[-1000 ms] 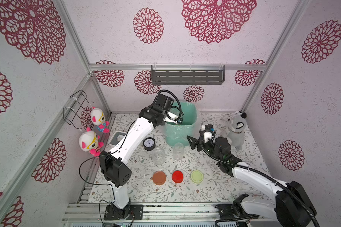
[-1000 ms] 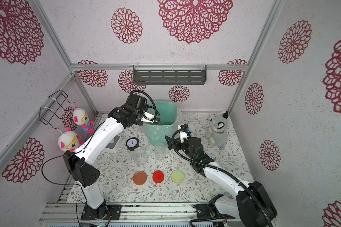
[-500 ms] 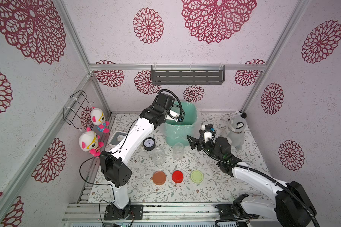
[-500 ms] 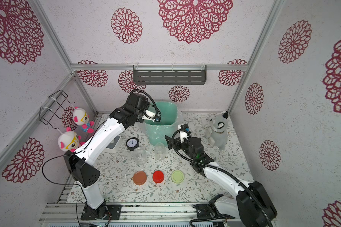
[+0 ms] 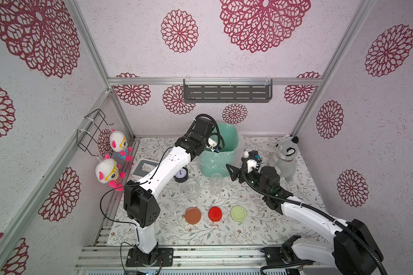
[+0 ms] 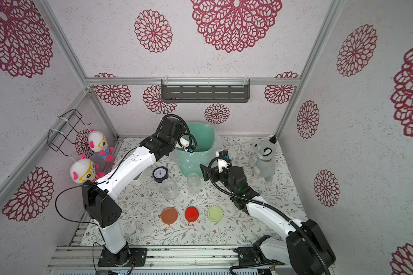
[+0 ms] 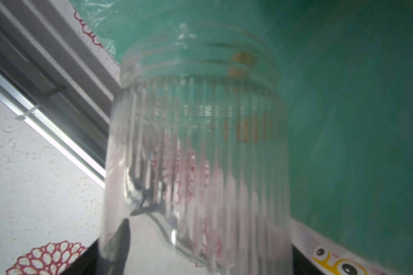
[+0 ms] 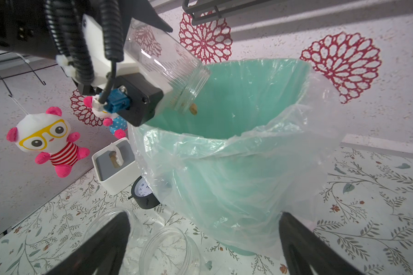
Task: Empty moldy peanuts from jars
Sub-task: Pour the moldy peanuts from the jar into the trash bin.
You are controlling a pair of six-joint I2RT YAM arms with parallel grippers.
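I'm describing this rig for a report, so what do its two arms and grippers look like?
Left arm and right arm match: white shells, black joint housings. A black ribbed hose at each wrist leads to a blue connector on a white-and-black camera block. The right gripper has black, tapering fingers.

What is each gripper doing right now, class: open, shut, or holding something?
Left gripper: shut on a clear jar, tipped over the teal bin.
Right gripper: open, holding nothing.
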